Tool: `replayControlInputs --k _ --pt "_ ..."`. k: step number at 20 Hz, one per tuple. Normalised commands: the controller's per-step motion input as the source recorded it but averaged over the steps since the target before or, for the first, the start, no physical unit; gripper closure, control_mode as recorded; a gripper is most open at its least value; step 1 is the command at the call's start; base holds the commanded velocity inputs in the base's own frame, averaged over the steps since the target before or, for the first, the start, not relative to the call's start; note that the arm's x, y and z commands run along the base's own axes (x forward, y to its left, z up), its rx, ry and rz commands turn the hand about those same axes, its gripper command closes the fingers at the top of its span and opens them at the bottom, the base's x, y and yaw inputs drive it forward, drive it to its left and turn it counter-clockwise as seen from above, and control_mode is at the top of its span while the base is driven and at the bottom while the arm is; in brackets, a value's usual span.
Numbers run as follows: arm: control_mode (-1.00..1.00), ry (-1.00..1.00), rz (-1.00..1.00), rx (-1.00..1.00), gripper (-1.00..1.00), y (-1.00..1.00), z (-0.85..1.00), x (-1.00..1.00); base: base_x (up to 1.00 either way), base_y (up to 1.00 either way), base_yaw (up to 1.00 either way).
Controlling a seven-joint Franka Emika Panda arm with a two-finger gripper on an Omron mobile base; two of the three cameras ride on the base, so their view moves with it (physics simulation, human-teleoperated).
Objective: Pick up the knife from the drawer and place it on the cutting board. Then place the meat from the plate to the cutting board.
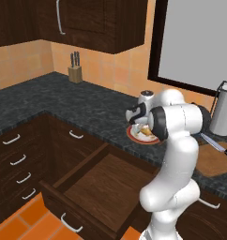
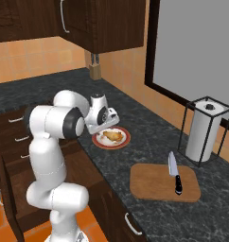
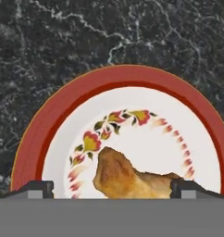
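Observation:
The white plate with a red-orange rim (image 3: 49, 125) lies on the dark counter, and the golden-tan meat (image 3: 132, 178) rests on it. My gripper (image 3: 113, 189) hangs just above the plate, open, its two fingertips (image 3: 40, 187) standing wide apart on either side of the meat. From the right base view the gripper (image 2: 108, 125) points down over the plate (image 2: 124, 141) and meat (image 2: 111, 136). The knife (image 2: 175, 175) lies on the light-brown cutting board (image 2: 152, 184), blade away from me. The wide drawer (image 1: 101, 180) stands pulled open, with nothing visible inside.
A paper towel roll in a black wire holder (image 2: 204, 127) stands behind the cutting board. A tan knife block (image 1: 75, 71) sits far back on the counter. A stack of narrower drawers (image 1: 19, 161) is at the left, with upper cabinets (image 1: 96, 21) overhead.

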Motion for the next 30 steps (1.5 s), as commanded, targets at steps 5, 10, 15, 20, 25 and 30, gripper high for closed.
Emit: replayControlInputs --k 5,10,15,20,25,30 --pt "-1.0 0.13 0.07 0.0 -1.0 -0.23 -0.45 0.15 0.0 0.0 0.0" --pt "-1.0 0.05 0.09 0.0 -1.0 -0.16 -0.35 -0.07 0.0 0.0 0.0" --pt "-1.0 -0.02 0.08 0.0 1.0 0.01 -0.02 -0.5 0.0 0.0 0.0" --pt "-1.0 -0.1 0.03 0.0 1.0 0.01 0.06 -0.39 0.0 0.0 0.0" --pt "-1.0 -0.22 0.0 -0.01 1.0 0.0 0.73 -0.35 0.0 0.0 0.0" --pt "-1.0 -0.07 0.0 -0.02 1.0 -0.27 0.71 -0.76 0.0 0.0 0.0"
